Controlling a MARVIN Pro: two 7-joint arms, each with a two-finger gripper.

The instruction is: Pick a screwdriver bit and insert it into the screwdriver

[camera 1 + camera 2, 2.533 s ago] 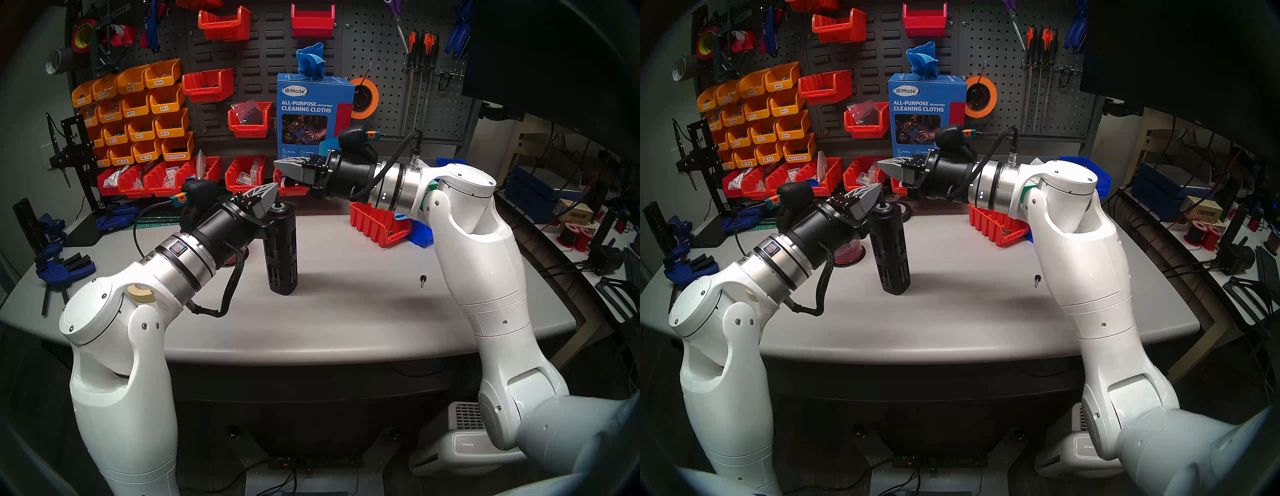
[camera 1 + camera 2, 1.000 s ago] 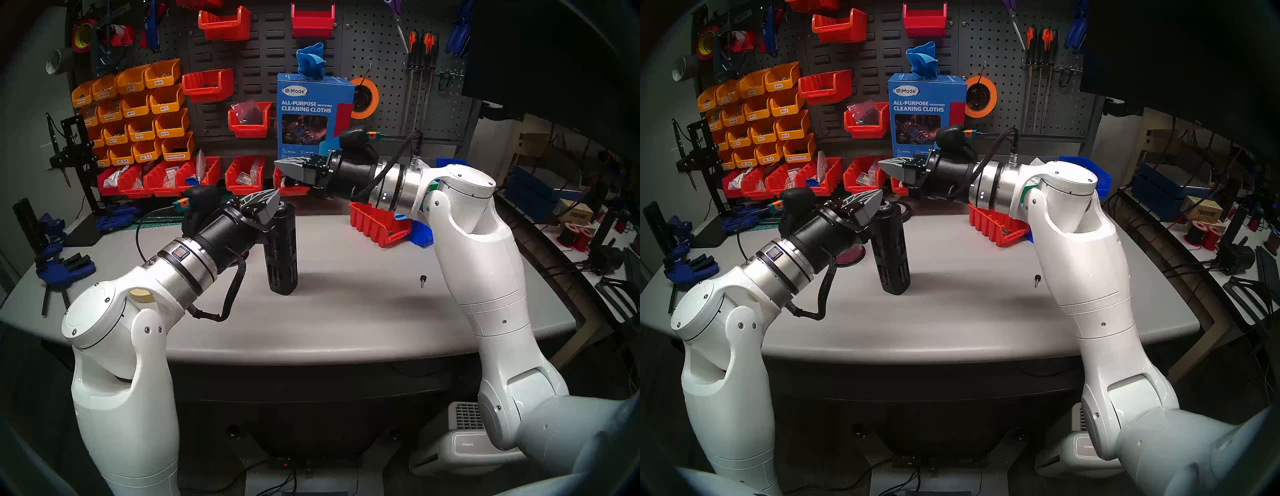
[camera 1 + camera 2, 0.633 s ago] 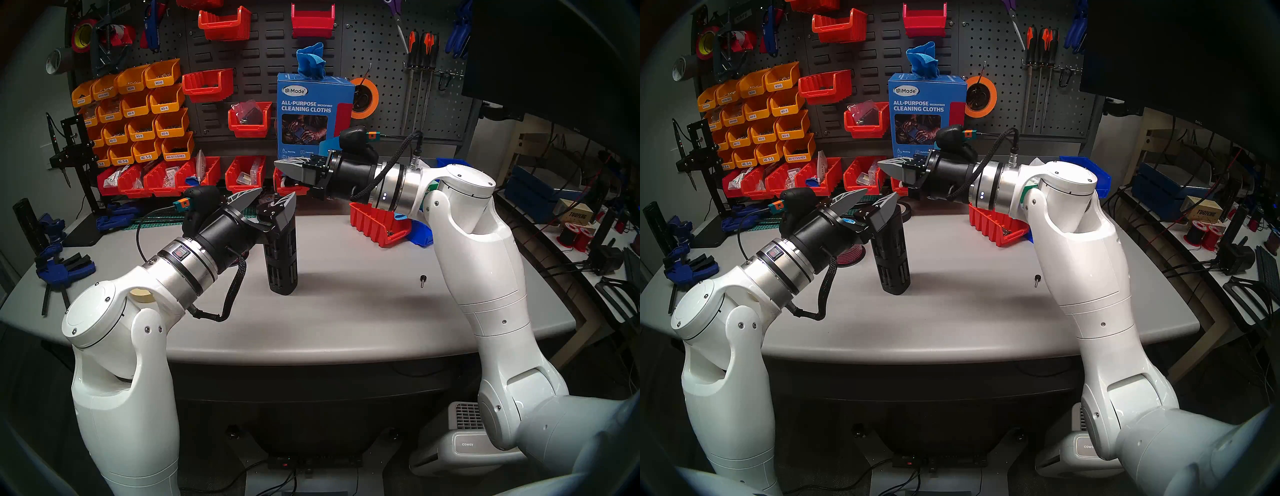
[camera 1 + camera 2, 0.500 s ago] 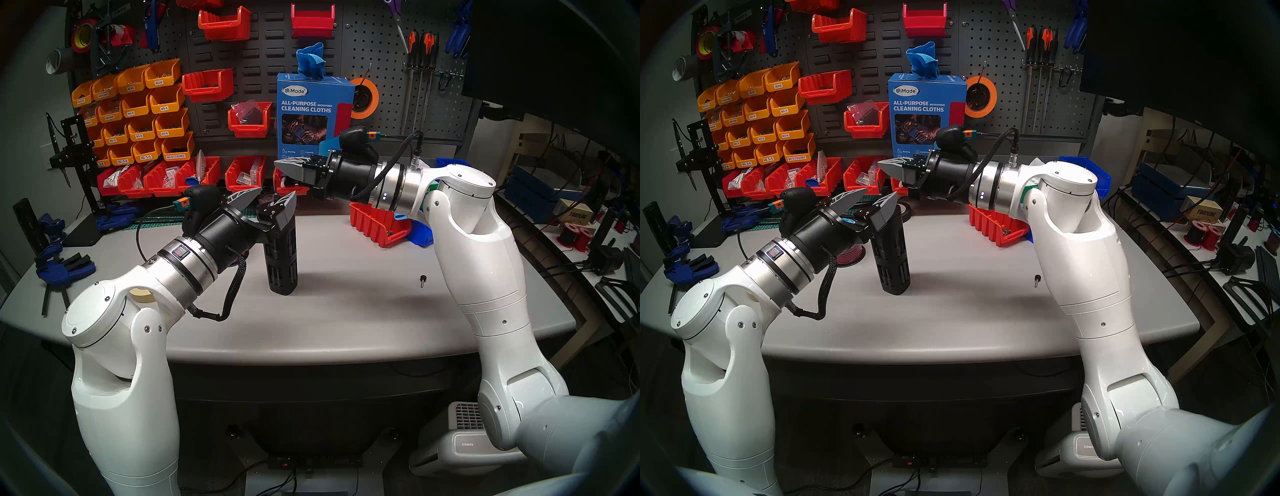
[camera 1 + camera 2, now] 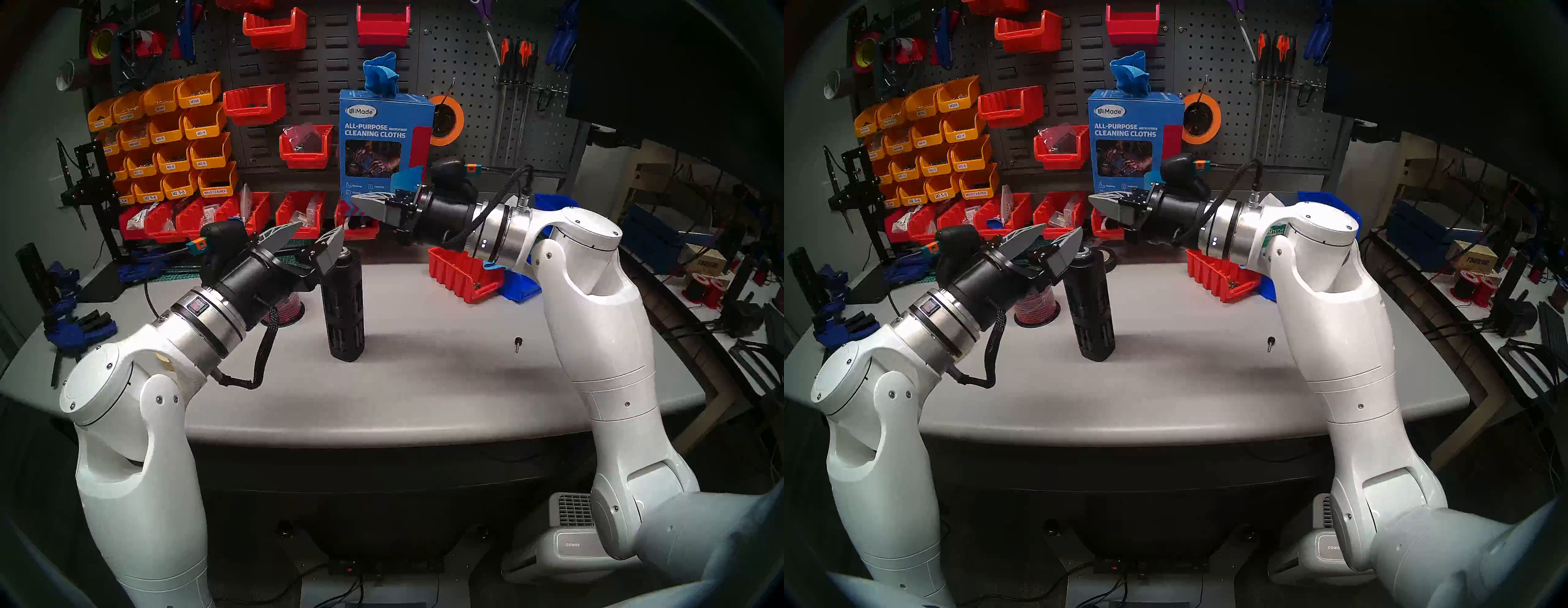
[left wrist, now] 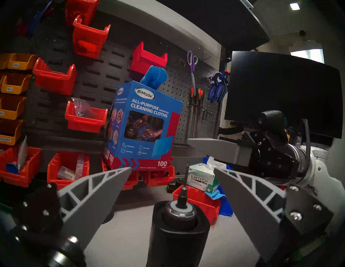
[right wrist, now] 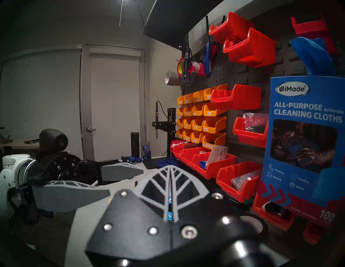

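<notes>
The screwdriver (image 5: pixel 344 305) is a matte black slotted cylinder standing upright mid-table; it also shows in the head stereo right view (image 5: pixel 1090 305). In the left wrist view a thin bit (image 6: pixel 186 177) stands upright in the silver ring on the screwdriver's (image 6: pixel 179 235) top. My left gripper (image 5: pixel 321 231) (image 5: pixel 1062 233) (image 6: pixel 171 169) is open and empty, just left of and level with the screwdriver's top, touching nothing. My right gripper (image 5: pixel 356 200) (image 5: pixel 1093 200) (image 7: pixel 170 168) is shut, held above the table behind and right of the screwdriver. A small loose bit (image 5: pixel 517 343) lies on the table by my right arm.
A red bin (image 5: pixel 462 276) and blue bins lie under my right forearm. A blue cleaning-cloths box (image 5: pixel 382 140) and rows of red bins (image 5: pixel 297 216) line the back. A red wire spool (image 5: pixel 290 308) sits left of the screwdriver. Blue clamps (image 5: pixel 76 331) lie far left.
My left gripper, shut over the screwdriver's top a second ago, has opened and drawn back to the left. The bit stays in the screwdriver. My right arm has shifted slightly right.
</notes>
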